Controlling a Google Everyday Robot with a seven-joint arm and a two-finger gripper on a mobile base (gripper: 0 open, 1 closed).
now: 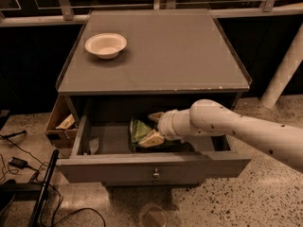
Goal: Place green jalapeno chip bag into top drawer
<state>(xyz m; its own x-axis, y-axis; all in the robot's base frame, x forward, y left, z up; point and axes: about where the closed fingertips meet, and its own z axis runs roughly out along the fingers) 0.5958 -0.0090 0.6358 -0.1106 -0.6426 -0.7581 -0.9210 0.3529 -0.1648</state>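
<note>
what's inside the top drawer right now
The green jalapeno chip bag is in the open top drawer, with the gripper at it. A small pale item sits near the left wall. The arm covers the drawer's right part.
</note>
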